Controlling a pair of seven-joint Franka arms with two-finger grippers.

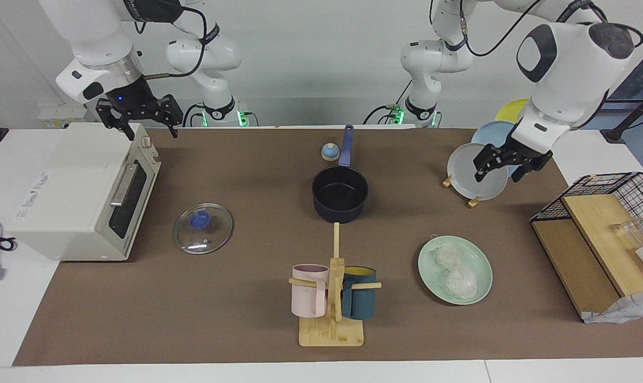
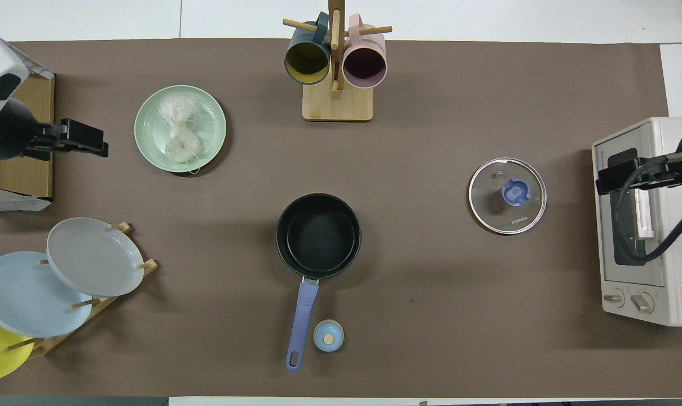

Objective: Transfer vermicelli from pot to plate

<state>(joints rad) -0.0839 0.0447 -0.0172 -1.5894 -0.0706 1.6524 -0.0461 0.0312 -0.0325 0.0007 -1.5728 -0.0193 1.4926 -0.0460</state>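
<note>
Two clumps of whitish vermicelli (image 1: pixel 454 270) (image 2: pixel 179 127) lie on the mint-green plate (image 1: pixel 483 283) (image 2: pixel 212 113). The dark navy pot (image 1: pixel 340 194) (image 2: pixel 318 235) stands mid-table with its blue handle toward the robots; its black inside shows nothing in it. My left gripper (image 1: pixel 498 174) (image 2: pixel 95 142) is open and empty, raised in the air over the mat beside the plate, toward the left arm's end. My right gripper (image 1: pixel 140 126) (image 2: pixel 607 180) is open and empty, waiting over the toaster oven.
A toaster oven (image 1: pixel 82 191) (image 2: pixel 639 225) stands at the right arm's end, a glass lid (image 1: pixel 203 229) (image 2: pixel 507 194) beside it. A mug rack (image 1: pixel 332 298) (image 2: pixel 335 62) stands farther than the pot. A plate rack with a grey plate (image 1: pixel 462 170) (image 2: pixel 92 256), a wire basket (image 1: pixel 614 186) and a small blue bell (image 1: pixel 330 152) are there too.
</note>
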